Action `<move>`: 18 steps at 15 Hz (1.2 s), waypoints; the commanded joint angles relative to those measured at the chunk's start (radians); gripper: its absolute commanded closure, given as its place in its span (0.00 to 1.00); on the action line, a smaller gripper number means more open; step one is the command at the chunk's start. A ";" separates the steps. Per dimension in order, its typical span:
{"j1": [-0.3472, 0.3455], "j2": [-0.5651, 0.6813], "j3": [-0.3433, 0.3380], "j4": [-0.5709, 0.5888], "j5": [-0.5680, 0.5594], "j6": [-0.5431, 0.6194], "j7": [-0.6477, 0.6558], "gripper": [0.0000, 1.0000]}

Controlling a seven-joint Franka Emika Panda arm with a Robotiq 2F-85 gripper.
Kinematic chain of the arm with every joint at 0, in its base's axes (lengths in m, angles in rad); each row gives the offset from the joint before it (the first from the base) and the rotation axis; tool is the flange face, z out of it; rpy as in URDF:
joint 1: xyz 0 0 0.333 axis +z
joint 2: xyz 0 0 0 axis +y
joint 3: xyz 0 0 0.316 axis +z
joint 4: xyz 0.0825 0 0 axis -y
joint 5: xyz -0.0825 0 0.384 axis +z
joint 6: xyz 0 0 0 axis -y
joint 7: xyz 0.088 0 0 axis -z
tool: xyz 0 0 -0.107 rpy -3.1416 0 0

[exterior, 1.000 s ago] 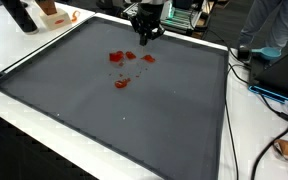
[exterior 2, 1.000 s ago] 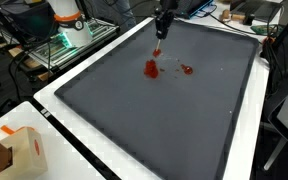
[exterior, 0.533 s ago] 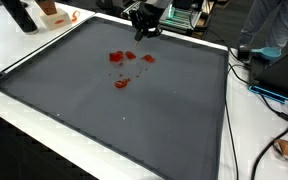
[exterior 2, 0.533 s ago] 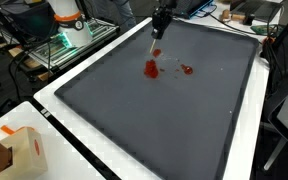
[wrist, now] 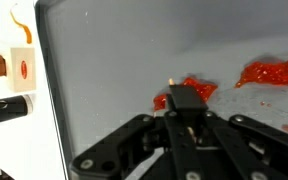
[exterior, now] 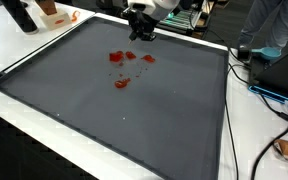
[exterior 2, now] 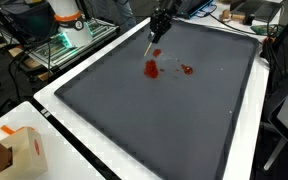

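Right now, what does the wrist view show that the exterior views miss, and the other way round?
Only the wrist view shows the pincer close up, shut on a thin pale stick. Only the exterior views show the dark mat out to all its edges, a person in blue beside the table and a green-lit rack. Both show the red smears on the mat, with the pincer hanging near them.
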 commanded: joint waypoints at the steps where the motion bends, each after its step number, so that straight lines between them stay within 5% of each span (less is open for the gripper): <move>1: 0.019 0.064 -0.019 0.052 -0.038 -0.059 0.076 0.97; 18: 0.029 0.224 -0.034 0.151 -0.017 -0.181 0.157 0.97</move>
